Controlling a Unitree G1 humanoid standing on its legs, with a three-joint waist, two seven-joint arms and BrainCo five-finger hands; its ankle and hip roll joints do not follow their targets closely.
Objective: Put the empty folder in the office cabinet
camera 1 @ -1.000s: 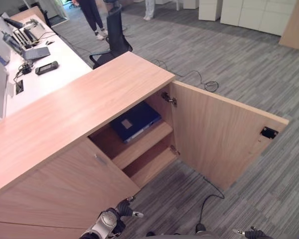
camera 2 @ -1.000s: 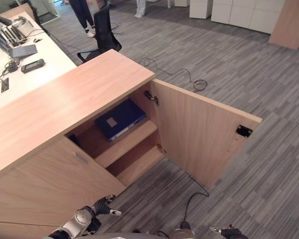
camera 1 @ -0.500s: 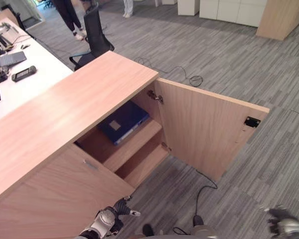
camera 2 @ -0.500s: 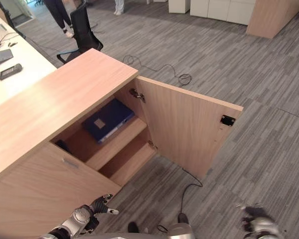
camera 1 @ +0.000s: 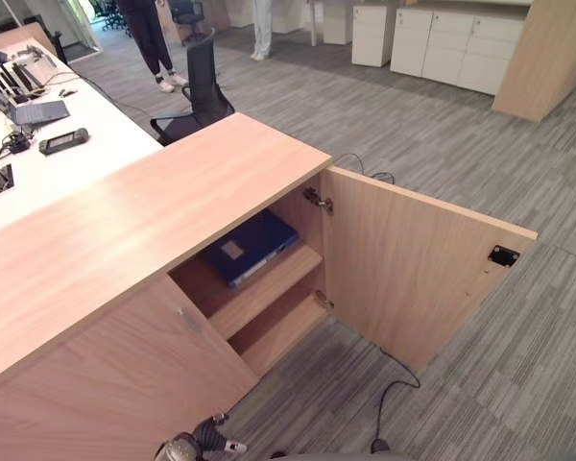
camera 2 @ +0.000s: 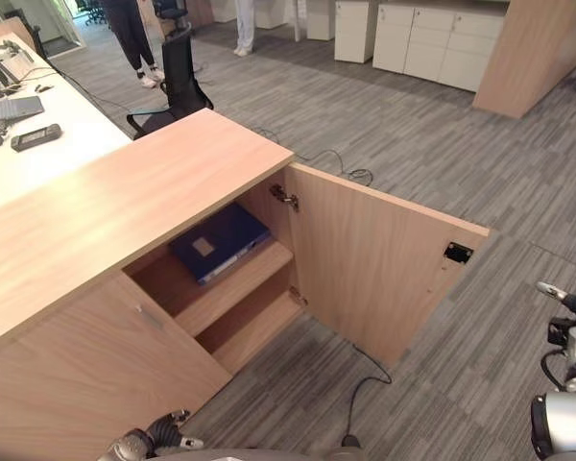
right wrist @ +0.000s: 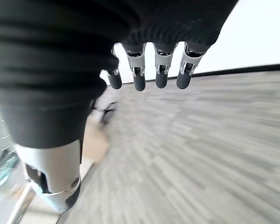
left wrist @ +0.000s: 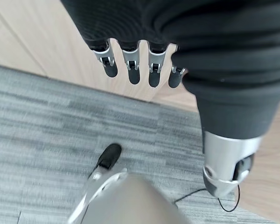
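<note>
At about 7 o'clock the left hand (camera 1: 194,446) hung low before the closed cabinet front, fingers (left wrist: 133,70) straight and relaxed, holding nothing. At centre, the dark blue folder (camera 1: 251,246) lay flat on the upper shelf of the wooden office cabinet (camera 1: 154,206), its door (camera 1: 413,259) swung wide. At 4 o'clock the right hand (camera 2: 568,309) hovered over the carpet, fingers (right wrist: 161,72) loosely extended, empty.

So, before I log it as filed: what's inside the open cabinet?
A blue folder lies flat on the upper shelf of the cabinet, behind the open door. The lower shelf looks bare where visible; the part behind the closed door is hidden.
</note>
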